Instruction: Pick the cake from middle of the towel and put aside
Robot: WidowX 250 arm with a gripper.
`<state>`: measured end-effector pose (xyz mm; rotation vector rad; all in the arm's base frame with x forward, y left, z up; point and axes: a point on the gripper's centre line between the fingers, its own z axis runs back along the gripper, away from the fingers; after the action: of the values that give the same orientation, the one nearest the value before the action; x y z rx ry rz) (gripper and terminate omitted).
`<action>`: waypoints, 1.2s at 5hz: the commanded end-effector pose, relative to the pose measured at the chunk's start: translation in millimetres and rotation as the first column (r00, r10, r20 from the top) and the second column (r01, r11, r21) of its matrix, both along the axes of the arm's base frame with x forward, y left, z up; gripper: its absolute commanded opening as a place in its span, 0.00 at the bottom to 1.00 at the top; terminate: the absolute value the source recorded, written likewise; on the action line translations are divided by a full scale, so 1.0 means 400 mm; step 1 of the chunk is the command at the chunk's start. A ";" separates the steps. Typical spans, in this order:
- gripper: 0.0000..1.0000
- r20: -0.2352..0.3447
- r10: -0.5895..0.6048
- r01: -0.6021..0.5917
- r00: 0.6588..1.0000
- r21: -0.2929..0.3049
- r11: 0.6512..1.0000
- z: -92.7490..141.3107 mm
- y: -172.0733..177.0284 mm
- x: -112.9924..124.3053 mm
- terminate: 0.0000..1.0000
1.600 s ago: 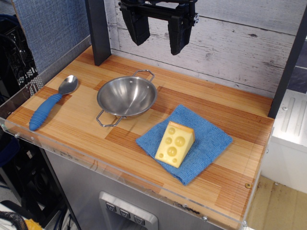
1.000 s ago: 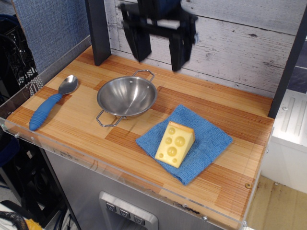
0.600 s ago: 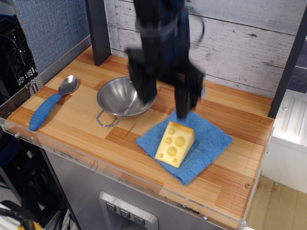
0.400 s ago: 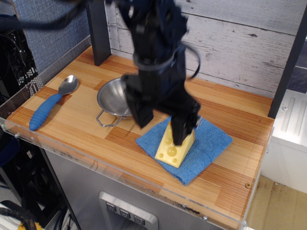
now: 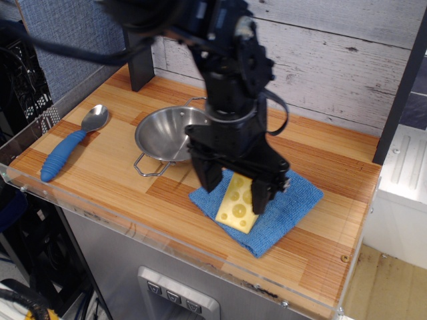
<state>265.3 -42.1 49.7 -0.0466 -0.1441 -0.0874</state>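
The cake [image 5: 237,205] is a yellow wedge with round holes, standing in the middle of the blue towel [image 5: 290,203] at the front right of the wooden table. My gripper [image 5: 235,193] has come down over it, open, with one black finger [image 5: 209,175] on the cake's left side and the other finger [image 5: 262,193] on its right. The fingers straddle the cake; I cannot tell whether they touch it. The cake's upper part is hidden behind the gripper.
A steel bowl [image 5: 168,133] with two handles stands left of the towel, partly behind the arm. A blue-handled spoon [image 5: 67,148] lies at the far left. A dark post [image 5: 137,53] stands at the back left. A clear plastic lip [image 5: 153,233] runs along the table's front edge.
The gripper has come down from high at the back wall, forward and to the right, and now straddles the cake. The cake, towel, bowl and spoon have not moved.
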 end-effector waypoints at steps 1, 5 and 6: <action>1.00 0.011 0.002 -0.002 1.000 0.011 1.000 -0.021 -0.039 0.068 0.00; 0.00 0.012 -0.029 0.028 1.000 0.049 0.998 -0.016 -0.039 0.047 0.00; 0.00 0.063 -0.041 0.039 0.997 0.027 0.999 0.047 -0.019 0.036 0.00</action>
<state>275.5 -51.1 59.6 -0.0231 -0.1642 -0.1353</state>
